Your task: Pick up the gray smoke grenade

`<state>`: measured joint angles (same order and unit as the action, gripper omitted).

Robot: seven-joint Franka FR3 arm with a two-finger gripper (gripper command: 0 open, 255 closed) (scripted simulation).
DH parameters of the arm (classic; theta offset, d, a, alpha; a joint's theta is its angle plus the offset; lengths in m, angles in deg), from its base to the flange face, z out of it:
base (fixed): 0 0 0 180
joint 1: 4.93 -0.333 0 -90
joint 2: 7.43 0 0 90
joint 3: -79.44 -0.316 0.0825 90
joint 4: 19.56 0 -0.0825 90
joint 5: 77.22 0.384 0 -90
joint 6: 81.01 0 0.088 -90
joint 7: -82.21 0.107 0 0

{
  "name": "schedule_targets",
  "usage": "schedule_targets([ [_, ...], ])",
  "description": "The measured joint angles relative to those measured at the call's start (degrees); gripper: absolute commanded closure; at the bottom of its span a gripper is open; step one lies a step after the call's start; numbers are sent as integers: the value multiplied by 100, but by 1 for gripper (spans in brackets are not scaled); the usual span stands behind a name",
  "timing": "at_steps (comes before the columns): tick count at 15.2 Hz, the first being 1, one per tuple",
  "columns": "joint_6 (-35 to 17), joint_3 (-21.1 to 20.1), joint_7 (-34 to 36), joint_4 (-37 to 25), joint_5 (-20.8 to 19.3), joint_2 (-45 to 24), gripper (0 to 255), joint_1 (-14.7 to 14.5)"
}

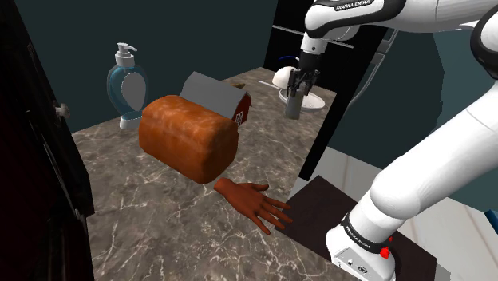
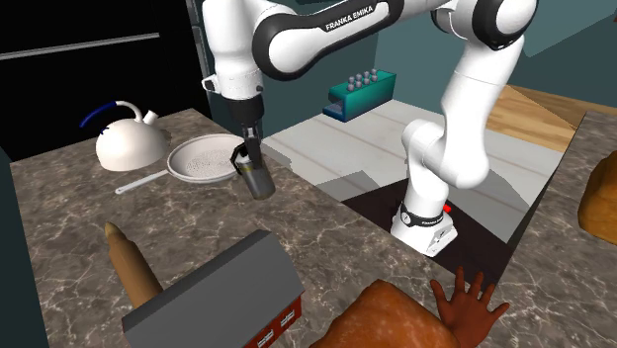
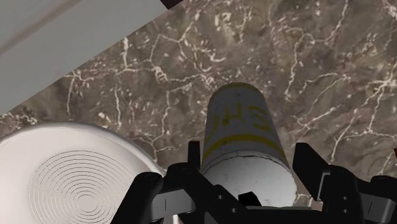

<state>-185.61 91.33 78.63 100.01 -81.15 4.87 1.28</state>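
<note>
The grey cylindrical smoke grenade (image 3: 245,137) is clasped between the fingers of the gripper (image 3: 249,159) over the brown marble-patterned table (image 1: 160,231). On that table the round white pan (image 2: 203,158) lies just beside the gripper, and the white kettle with a blue handle (image 2: 131,143) sits beyond the pan, farther from the gripper. Well apart from the gripper, the grey-roofed red barn-shaped box (image 1: 215,94) comes nearest, the big brown bread loaf (image 1: 187,136) lies just beyond the box, the brown model hand (image 1: 254,203) lies flat past the loaf, and the blue and white pump bottle (image 1: 127,84) stands beside the loaf.
</note>
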Motion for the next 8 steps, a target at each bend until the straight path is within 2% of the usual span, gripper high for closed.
schedule_targets([
  [8,589,-14,-19,-553,5,37,255,-5],
])
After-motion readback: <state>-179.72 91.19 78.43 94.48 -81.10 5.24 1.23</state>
